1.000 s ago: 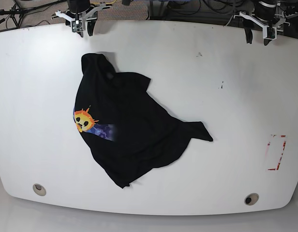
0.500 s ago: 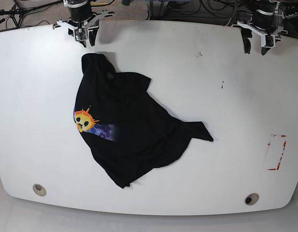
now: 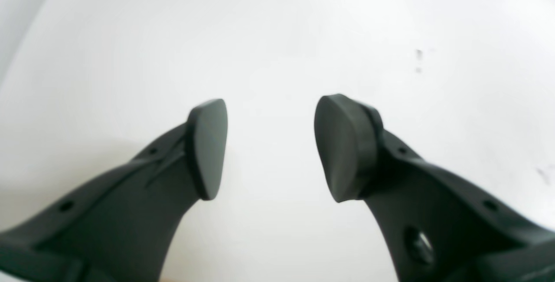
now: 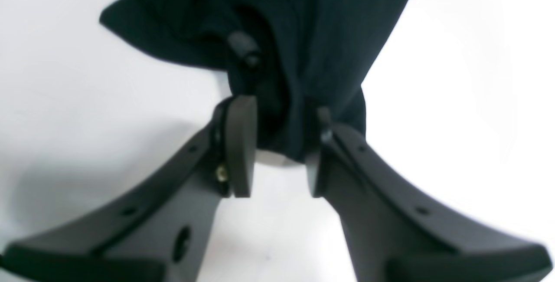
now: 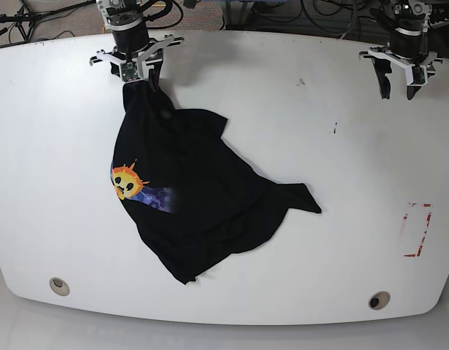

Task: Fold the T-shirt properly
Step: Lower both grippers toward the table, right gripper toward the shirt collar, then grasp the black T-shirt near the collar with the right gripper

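1 T-shirt (image 5: pixel 195 189), 2 grippers

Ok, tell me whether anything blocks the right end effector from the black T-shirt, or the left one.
Nothing visible does. The right end effector is open right at the top edge of the crumpled black cloth T-shirt. The left end effector, also open, hovers over the bare white table, with only tabletop between it and the shirt.

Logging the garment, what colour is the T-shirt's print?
Orange-yellow sun face with a blue-purple patch, clearest in the base view.
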Controlling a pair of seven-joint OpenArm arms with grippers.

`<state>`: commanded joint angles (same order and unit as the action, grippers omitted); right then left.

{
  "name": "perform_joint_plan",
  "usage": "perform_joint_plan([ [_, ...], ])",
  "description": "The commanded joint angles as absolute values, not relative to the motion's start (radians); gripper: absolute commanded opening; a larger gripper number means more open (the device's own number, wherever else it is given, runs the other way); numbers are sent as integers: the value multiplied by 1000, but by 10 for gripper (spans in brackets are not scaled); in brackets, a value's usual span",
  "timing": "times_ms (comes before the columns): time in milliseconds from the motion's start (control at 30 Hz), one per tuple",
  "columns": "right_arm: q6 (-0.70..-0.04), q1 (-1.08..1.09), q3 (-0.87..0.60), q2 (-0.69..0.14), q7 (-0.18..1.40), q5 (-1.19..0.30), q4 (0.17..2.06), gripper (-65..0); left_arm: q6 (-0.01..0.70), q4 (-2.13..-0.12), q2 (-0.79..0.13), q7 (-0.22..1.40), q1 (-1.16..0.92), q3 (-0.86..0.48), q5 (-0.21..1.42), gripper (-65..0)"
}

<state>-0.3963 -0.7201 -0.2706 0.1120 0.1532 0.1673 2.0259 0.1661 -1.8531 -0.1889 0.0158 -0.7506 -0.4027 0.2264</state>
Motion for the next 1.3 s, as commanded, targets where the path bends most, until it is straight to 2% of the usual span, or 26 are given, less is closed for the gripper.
perform_joint_plan([
  [67, -411, -709, -275, 112, 150, 166, 2025, -406, 168, -1850, -190, 12, -745, -400, 226, -308],
  [133, -464, -653, -275, 111, 136, 164, 2009, -312, 167, -1853, -190, 13, -736, -398, 217, -315],
  [467, -529, -576, -287, 102, 169, 163, 2000, -241, 169, -1861, -190, 15, -725, -397, 221, -298],
  [600, -518, -527, -291, 99, 220, 160, 1987, -229, 167, -1879, -189, 20, -730, -398, 213, -295],
  [667, -491, -420, -298, 99, 366, 169, 1988, -205, 160, -1896, -184, 24, -735, -381, 202, -315],
  [800, -488, -390, -304, 96, 423, 165, 1991, -205, 160, -1898, -184, 26, -736, -381, 203, -315],
  [1067, -491, -350, -310, 89, 460, 160, 1998, -188, 157, -1888, -184, 29, -728, -369, 201, -314],
  [1133, -495, -344, -315, 89, 453, 165, 2003, -176, 156, -1885, -184, 32, -725, -363, 199, -315],
  [1200, -507, -312, -325, 86, 447, 168, 2000, -135, 157, -1863, -185, 36, -701, -328, 206, -314],
  [1300, -508, -295, -341, 81, 448, 166, 1992, -131, 158, -1860, -185, 37, -694, -323, 206, -314],
])
